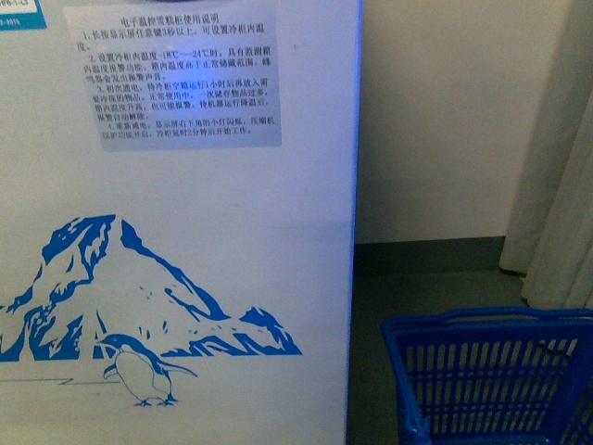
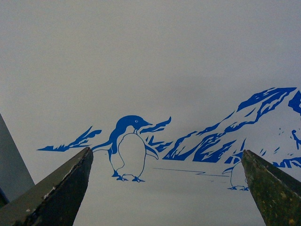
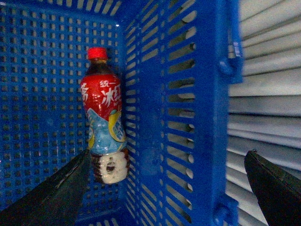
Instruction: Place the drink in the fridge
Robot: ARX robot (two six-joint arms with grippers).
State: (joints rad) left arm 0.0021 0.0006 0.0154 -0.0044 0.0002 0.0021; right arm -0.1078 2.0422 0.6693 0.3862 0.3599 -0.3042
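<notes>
Our left pincer (image 2: 167, 151) and right pincer (image 3: 168, 155) gape wide, empty. The drink (image 3: 104, 115) sits in the basket (image 3: 155, 94) corner against the wall; reaching, we could snag that wall and miss.

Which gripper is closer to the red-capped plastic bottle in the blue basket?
Right. The right gripper points into the blue slotted plastic basket holding the red-capped plastic bottle; the left gripper faces the white freezer and its penguin picture instead.
</notes>
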